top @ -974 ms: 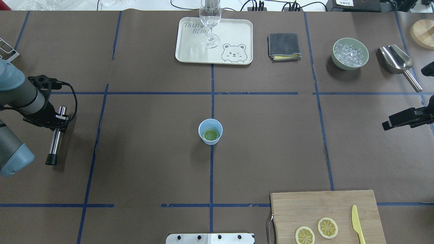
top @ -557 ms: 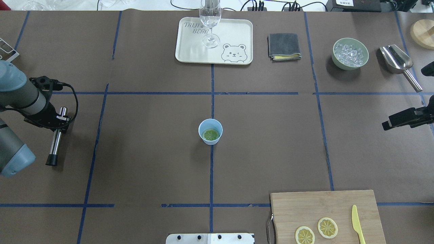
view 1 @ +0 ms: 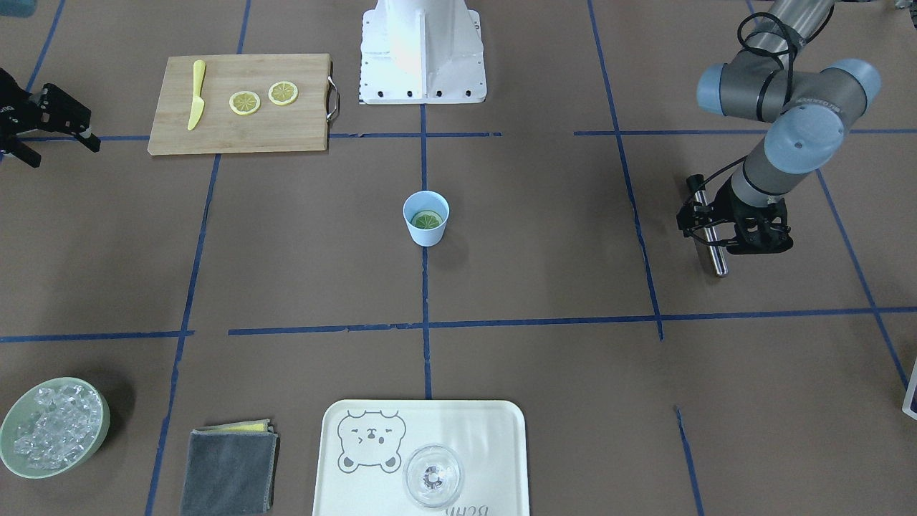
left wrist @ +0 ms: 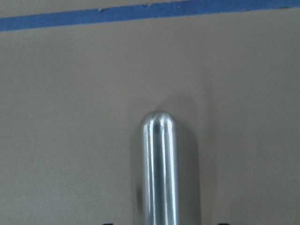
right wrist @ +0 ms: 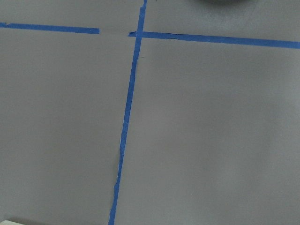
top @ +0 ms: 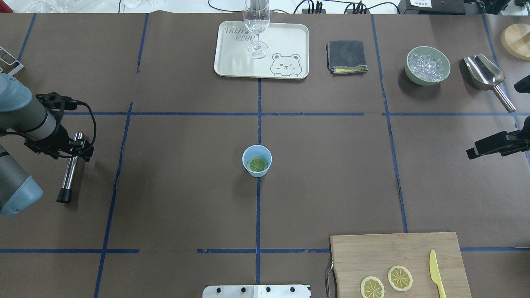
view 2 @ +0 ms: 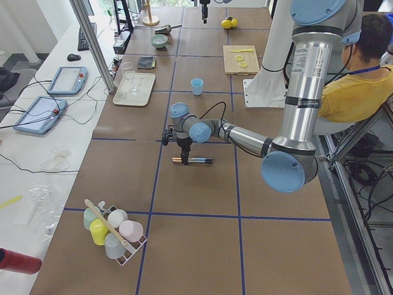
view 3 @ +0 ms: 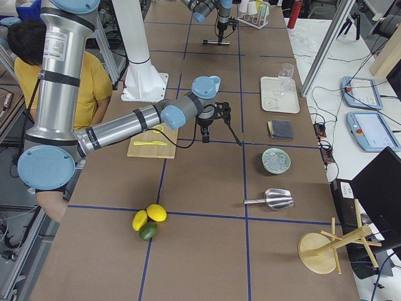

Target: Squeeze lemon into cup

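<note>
The light-blue cup (top: 256,154) stands at the table's centre, also in the front view (view 1: 425,229). One lemon slice (top: 257,164) lies flat inside it. Two more lemon slices (top: 372,287) (top: 400,277) lie on the wooden cutting board (top: 372,252). My left gripper (top: 78,148) is far left of the cup, low over a steel rod (top: 69,169) that lies on the table. Its jaws stand open on either side of the rod (left wrist: 159,168). My right gripper (view 1: 63,155) is open and empty at the table's right edge, well away from the cup.
A yellow knife (top: 434,273) lies on the board. At the far side are a tray (top: 285,37) with a clear glass (top: 256,25), a grey cloth (top: 347,56), a green bowl of ice (top: 427,65) and a metal scoop (top: 486,74).
My left gripper's jaws have spread apart around the steel rod, which has shifted slightly. The cup, the slices and the right arm have not moved.
</note>
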Controlling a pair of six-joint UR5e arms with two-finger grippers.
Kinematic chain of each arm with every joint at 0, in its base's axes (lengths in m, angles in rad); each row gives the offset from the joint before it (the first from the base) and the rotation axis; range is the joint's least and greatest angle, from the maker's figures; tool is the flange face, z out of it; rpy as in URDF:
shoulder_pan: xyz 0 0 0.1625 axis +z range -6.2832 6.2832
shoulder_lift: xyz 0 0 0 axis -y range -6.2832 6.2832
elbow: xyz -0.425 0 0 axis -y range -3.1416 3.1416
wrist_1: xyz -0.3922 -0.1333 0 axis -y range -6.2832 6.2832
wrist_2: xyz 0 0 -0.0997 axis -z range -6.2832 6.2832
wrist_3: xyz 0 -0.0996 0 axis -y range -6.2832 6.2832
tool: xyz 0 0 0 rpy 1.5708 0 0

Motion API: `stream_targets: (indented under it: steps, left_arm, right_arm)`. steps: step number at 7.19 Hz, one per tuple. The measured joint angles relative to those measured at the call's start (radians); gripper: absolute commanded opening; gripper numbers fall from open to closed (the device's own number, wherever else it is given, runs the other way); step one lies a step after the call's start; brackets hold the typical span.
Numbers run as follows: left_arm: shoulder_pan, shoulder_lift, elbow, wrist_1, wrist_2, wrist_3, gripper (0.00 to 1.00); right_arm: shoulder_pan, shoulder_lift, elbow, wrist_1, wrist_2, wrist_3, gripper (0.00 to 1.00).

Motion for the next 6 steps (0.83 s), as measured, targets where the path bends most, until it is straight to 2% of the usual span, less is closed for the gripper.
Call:
stream_targets:
  steps: [2, 3, 5, 6]
  left_arm:
    - [-0.035, 0.064, -0.128, 0.002, -0.012, 0.043, 1.00]
    - [-0.109, 0.103, -0.173, 0.001, -0.057, 0.141, 1.00]
    - [-0.323, 0.169, -0.191, 0.003, -0.194, 0.427, 1.00]
    - [-0.409, 0.198, -0.185, 0.005, -0.222, 0.533, 1.00]
  right_arm:
    - [0.038, -0.025, -0.004, -0.003, -0.002, -0.021, 1.00]
    - [0.082, -0.040, -0.018, -0.010, -0.002, -0.063, 1.00]
    - [0.190, -0.058, -0.081, -0.047, -0.001, -0.249, 1.00]
    - [0.252, -0.059, -0.108, -0.120, 0.000, -0.380, 1.00]
